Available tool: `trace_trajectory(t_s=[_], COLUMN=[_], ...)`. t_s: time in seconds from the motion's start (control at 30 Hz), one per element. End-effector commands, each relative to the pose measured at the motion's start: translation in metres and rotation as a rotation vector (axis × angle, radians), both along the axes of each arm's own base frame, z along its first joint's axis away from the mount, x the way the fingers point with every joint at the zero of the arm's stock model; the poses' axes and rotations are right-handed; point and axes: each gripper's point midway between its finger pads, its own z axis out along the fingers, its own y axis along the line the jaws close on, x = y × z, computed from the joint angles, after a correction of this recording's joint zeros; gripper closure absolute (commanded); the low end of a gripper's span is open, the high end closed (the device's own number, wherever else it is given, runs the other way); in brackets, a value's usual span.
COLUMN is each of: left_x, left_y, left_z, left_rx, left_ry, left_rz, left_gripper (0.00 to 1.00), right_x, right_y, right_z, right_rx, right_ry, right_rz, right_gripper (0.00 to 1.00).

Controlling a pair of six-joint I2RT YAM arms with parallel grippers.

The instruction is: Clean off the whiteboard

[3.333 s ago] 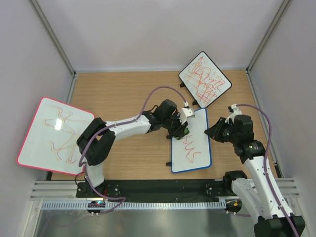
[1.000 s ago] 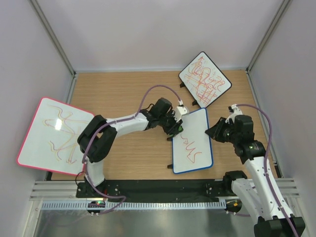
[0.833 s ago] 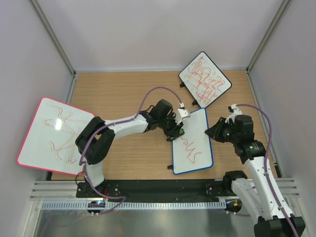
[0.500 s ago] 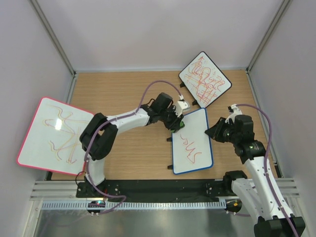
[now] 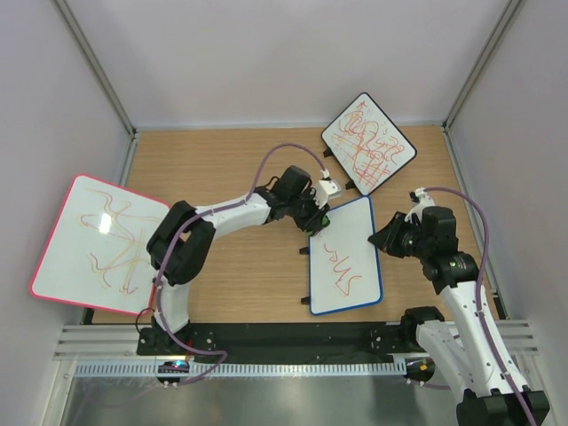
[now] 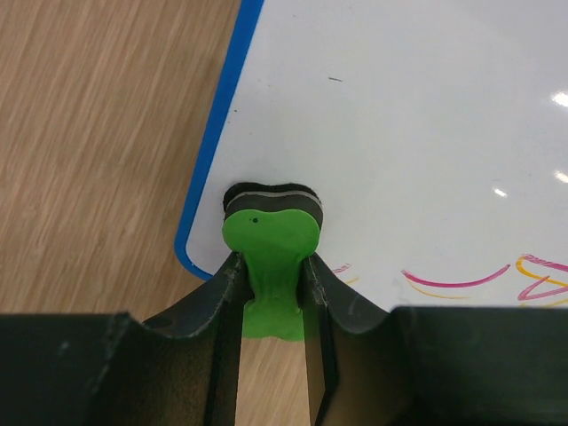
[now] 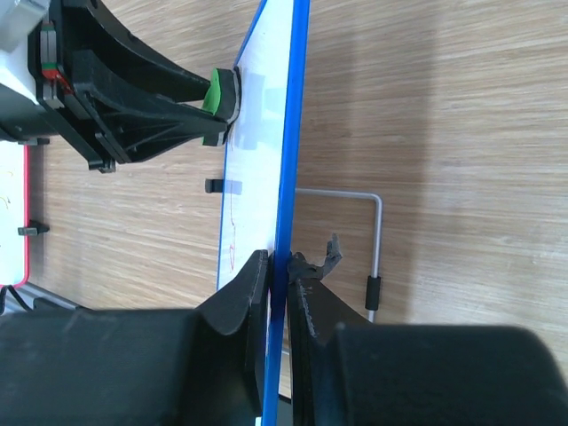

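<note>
The blue-framed whiteboard [image 5: 348, 257] lies at centre right, with red scribbles [image 5: 342, 266] on its lower half and its upper part wiped white. My left gripper [image 5: 318, 216] is shut on a green eraser [image 6: 269, 257] whose black pad presses on the board's far left corner [image 6: 200, 240]. My right gripper [image 5: 380, 238] is shut on the board's right edge [image 7: 286, 195], with one finger on each side of the blue frame. The eraser also shows in the right wrist view [image 7: 220, 96].
A black-framed board [image 5: 367, 143] dense with red-orange scribbles stands at the back right. A large pink-framed board [image 5: 93, 244] leans at the left. The whiteboard's wire stand [image 7: 374, 240] sticks out behind it. Side walls close in the table.
My left gripper has carried the eraser a little way up the board to its far left corner. The red scribbles look the same. The right gripper has kept its hold.
</note>
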Motion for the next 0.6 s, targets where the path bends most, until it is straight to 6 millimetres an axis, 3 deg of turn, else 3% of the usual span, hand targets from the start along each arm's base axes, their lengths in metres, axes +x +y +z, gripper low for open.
trace_trajectory(t_s=[0.0, 0.17, 0.2, 0.33, 0.47, 0.57], left_x=[-0.014, -0.015, -0.012, -0.021, -0.054, -0.061], left_y=[0.0, 0.015, 0.012, 0.013, 0.008, 0.004], left_z=[-0.012, -0.015, -0.003, 0.009, 0.006, 0.003], left_rx=[0.03, 0.08, 0.051, 0.028, 0.016, 0.035], left_ry=[0.005, -0.123, -0.184, -0.281, -0.29, -0.292], left_rz=[-0.04, -0.127, -0.144, -0.244, -0.362, -0.376], left_gripper=[1.0, 1.0, 1.0, 1.0, 1.0, 1.0], right_x=[0.0, 0.0, 0.0, -0.001, 0.0, 0.0], right_y=[0.0, 0.0, 0.0, 0.0, 0.0, -0.001], right_z=[0.013, 0.014, 0.014, 0.014, 0.015, 0.015], right_rx=[-0.018, -0.019, -0.02, -0.02, -0.022, -0.021], right_ry=[-0.041, -0.051, -0.053, -0.051, -0.056, -0.055], right_rz=[0.023, 0.024, 0.023, 0.023, 0.021, 0.019], right_gripper=[0.99, 0.99, 0.99, 0.99, 0.99, 0.99])
